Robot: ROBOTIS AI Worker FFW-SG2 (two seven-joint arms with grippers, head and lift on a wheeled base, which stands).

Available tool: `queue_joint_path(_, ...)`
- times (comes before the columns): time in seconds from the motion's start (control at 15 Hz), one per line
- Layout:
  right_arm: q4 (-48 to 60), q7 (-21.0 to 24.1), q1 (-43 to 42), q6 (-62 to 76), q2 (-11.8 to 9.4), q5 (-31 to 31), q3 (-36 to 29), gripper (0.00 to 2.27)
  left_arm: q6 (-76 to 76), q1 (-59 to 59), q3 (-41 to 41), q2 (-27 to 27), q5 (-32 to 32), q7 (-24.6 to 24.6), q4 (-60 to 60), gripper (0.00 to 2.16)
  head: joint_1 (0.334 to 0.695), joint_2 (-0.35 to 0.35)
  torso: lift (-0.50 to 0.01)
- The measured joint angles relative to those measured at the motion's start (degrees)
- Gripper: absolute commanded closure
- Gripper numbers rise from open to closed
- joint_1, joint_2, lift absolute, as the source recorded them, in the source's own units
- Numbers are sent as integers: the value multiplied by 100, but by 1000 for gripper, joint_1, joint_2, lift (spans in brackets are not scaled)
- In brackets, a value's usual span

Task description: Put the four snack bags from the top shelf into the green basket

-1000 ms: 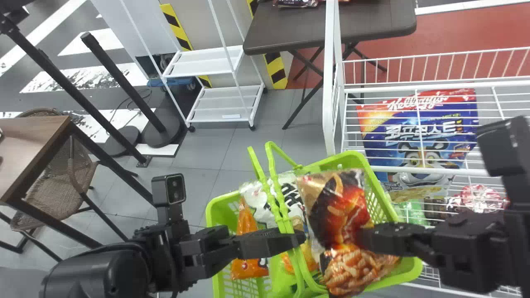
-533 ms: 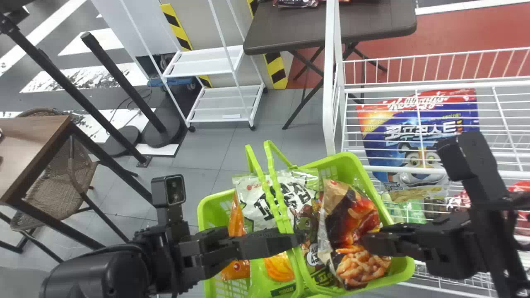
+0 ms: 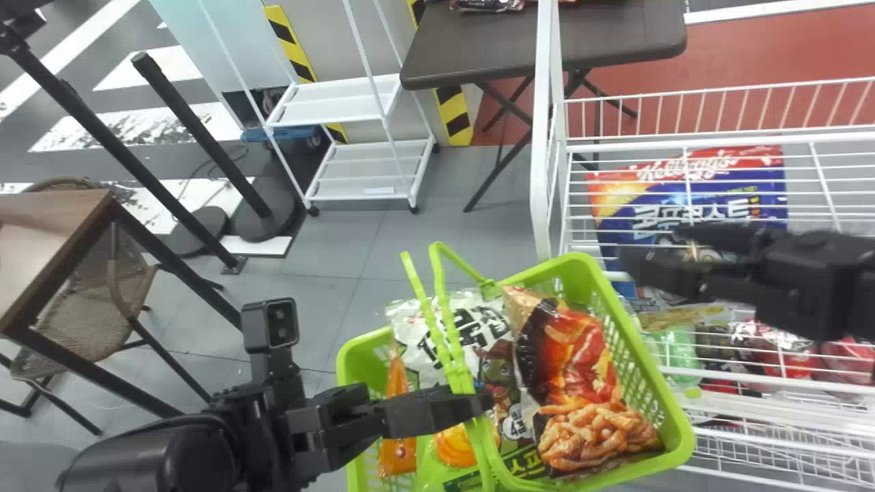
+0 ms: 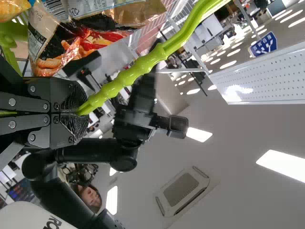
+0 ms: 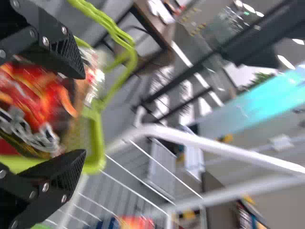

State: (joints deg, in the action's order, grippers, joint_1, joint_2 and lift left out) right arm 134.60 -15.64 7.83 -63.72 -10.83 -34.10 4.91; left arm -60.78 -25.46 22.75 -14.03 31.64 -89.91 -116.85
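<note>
Head view: both my arms work around the green basket (image 3: 673,410), which is beside the white wire rack (image 3: 540,171). My left gripper (image 3: 478,404) is at the basket's handle (image 3: 444,328); the left wrist view shows its two black fingers pressed together on the green bar, pinching it. My right gripper (image 3: 651,248) is above the rack, near the basket's right-hand far rim and apart from the bags. In the right wrist view its fingers are spread, with the red bag seen beyond the gap between them.

All four snack bags are in the basket. The narrow orange bag (image 3: 398,383) occupies the left side. The white bag (image 3: 454,331) is in the middle, running under the handle, and the green bag (image 3: 454,447), printed with orange rings, lies on the near side. The red bag (image 3: 571,355) fills the right side, its pictured snack end toward me and its pale end toward the far rim.

Surroundings: a large cereal bag (image 3: 690,195) and several red packs (image 3: 786,352) are seen through the rack's wires. Beyond are a brown table (image 3: 478,51) and a white cart (image 3: 331,109); at the left are a wooden table (image 3: 51,222) and a woven chair (image 3: 82,301).
</note>
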Motion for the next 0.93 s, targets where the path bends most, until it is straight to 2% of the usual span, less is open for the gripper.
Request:
queue_joint_path(0.2, -344, 91, 785, 2521, 19, 1610, -115, 16, 0, -133, 121, 39, 46, 0, 3, 2148, 695, 145, -4)
queue_joint_path(0.27, -560, 144, 1051, 3331, 56, 2056, -170, 16, 1, -164, 140, 52, 52, 0, 2, 2148, 695, 117, -4)
queue_joint_path(0.33, -748, 179, 1267, 3918, 98, 2285, -259, 16, 8, -181, 148, 60, 45, 0, -8, 2148, 695, 59, -4)
queue_joint_path(0.73, -1497, 173, 2556, 6471, 443, 2469, -1029, 33, -57, -234, 20, 211, -62, 0, -219, 2148, 695, -108, -4)
queue_joint_path(0.8, -1551, 103, 2749, 6838, 555, 2502, -1107, 33, -103, -260, 7, 233, -76, 0, -268, 2148, 695, -123, -4)
queue_joint_path(0.93, -1617, -41, 3025, 7319, 928, 2796, -1254, 33, -156, -302, 5, 282, -119, 0, -347, 2148, 695, -142, -4)
